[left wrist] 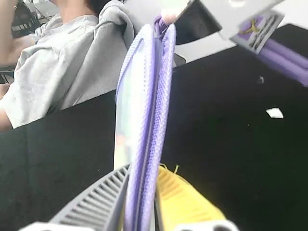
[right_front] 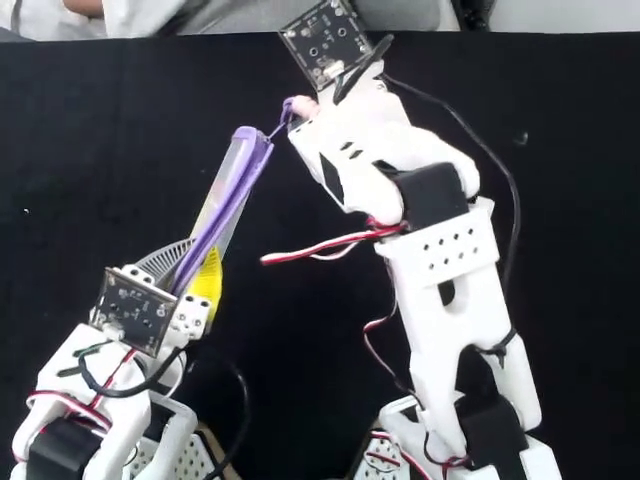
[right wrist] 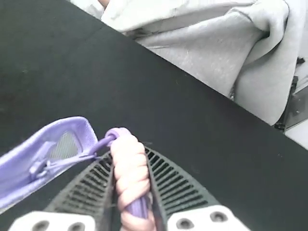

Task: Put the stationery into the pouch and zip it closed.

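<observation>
A purple pouch (right_front: 232, 197) is held up off the black table, edge-on, stretched between the two arms. My left gripper (right_front: 200, 275) is shut on the pouch's near end, a grey finger on one side and a yellow finger (left wrist: 185, 199) on the other of the purple fabric (left wrist: 151, 144). My right gripper (right_front: 303, 110) is shut on the pink braided zipper pull (right wrist: 130, 178), which hangs from the pouch's far end (right wrist: 45, 154) by a thin purple loop. The zip line looks drawn together along the visible edge. No loose stationery shows.
The black table (right_front: 100, 150) spreads around both arms. A small white scrap (left wrist: 275, 112) lies on it off to one side. A person in a grey top (left wrist: 67, 62) sits beyond the far table edge, not touching anything.
</observation>
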Controlling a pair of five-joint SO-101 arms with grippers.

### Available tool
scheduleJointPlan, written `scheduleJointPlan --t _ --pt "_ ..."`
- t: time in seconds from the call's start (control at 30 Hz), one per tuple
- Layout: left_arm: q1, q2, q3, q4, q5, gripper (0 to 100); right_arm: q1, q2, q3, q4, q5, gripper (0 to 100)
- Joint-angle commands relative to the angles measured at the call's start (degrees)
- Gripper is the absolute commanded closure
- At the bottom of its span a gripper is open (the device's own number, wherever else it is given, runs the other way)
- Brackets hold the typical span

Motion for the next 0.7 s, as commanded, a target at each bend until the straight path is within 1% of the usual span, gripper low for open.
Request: scheduleJointPlan --t 0.0,0.23,0.47,0.67 --pt "0.0 -4.1 -7.2 -0.4 2.5 97 5.6 0.0 4.4 -5.5 0.5 98.7" --pt "0.0 -4.1 -11.5 -0.6 2.5 97 5.6 0.0 12.8 -12.8 0.5 98.7" --pt "0.0 -4.0 -18.9 -0.7 4.2 97 5.6 0.0 20.6 -18.8 0.5 98.7" --pt "0.0 -4.0 -20.0 -0.7 4.6 97 5.5 0.1 23.8 -19.4 0.6 98.7"
